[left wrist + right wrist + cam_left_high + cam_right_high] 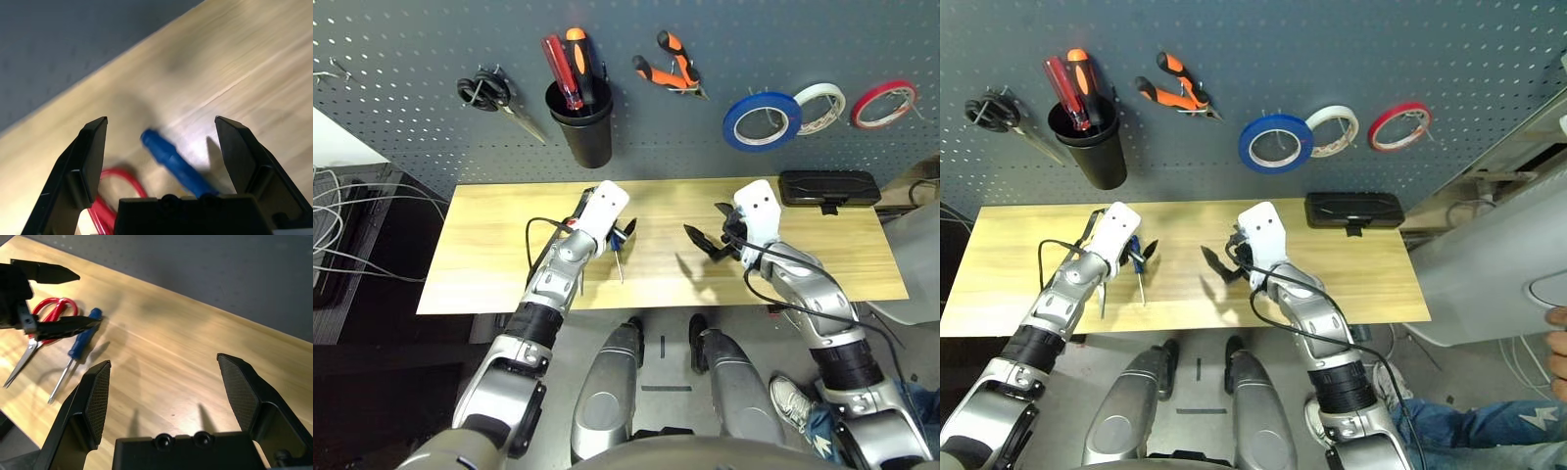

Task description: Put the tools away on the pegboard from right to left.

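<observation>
Inspector: Both hands sit low over the middle to far half of the surface [509, 274]. Left hand [166, 147] is released, its two black fingers spread wide with nothing between the pads. Right hand [168, 387] is likewise released and holds nothing.

Clerk: Where do the task's things lie?

Inspector: Slim blue-handled screwdriver [78, 345] lies flat on the surface toward its left end, directly under the left hand, handle toward the far edge and tip toward the near edge. Red-handled scissors [49, 316] lie just beside it on the side of the left edge, blades pointing to the near edge. In the left wrist view the blue handle runs between the spread fingers, with a red loop next to it; whether the fingers touch either tool, I cannot tell.

Clerk: And the pegboard?

Inspector: Pegboard [411, 59] stands upright behind the far edge. Blue tape ring [762, 120] hangs on a hook, with a white tape roll [819, 107] touching it and a red tape roll [883, 104] further right. Orange-and-black-handled pliers [669, 67] hang left of the blue ring. Black cup [580, 122] holds two screwdrivers, red and orange handled. Black-handled scissors [494, 98] hang at the far left.

Clerk: Anything else?

Inspector: Black case [829, 187] lies at the far right corner of the surface.
</observation>
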Tool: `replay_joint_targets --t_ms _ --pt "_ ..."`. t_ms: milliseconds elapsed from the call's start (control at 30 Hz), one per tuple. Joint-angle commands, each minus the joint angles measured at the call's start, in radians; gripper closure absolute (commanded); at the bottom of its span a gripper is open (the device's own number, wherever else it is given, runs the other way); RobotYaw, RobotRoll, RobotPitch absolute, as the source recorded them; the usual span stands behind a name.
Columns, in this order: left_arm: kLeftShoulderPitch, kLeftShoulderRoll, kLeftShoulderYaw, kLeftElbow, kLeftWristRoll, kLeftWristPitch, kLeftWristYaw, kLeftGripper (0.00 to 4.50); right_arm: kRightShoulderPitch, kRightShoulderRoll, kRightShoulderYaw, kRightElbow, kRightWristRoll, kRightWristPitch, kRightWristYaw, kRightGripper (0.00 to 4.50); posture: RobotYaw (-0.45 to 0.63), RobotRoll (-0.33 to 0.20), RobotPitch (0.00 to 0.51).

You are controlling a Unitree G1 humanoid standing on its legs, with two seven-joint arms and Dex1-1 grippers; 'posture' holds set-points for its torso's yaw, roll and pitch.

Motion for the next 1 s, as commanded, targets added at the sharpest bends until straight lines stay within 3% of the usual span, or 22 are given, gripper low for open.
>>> replay_joint_targets --t_ms 33,567,667,967,1000 --pt "0.012 -0.018 0.016 0.02 -0.014 0.059 0.008 0.0 0.008 0.012 0.028 0.006 -0.002 0.037 0.013 0.03 0.14 0.0 0.325" --pt "0.021 -0.075 -0.013 0.063 -0.038 0.264 -0.074 0.11 -0.057 0.069 0.06 0.121 -0.042 0.001 0.015 0.01 0.14 0.0 0.328" --pt "0.011 -0.094 -0.01 0.107 -0.057 0.336 -0.102 0.69 -0.063 0.07 0.055 0.135 -0.048 -0.011 0.015 0.0 0.13 0.0 0.325" --pt "-0.03 -0.119 0.036 0.222 -0.075 0.293 -0.049 3.79 -0.094 0.07 0.04 0.18 -0.055 -0.048 0.014 0.0 0.13 0.0 0.295" --pt "-0.033 -0.12 0.043 0.225 -0.078 0.283 -0.043 3.97 -0.096 0.069 0.039 0.183 -0.055 -0.051 0.015 0.0 0.13 0.0 0.293"
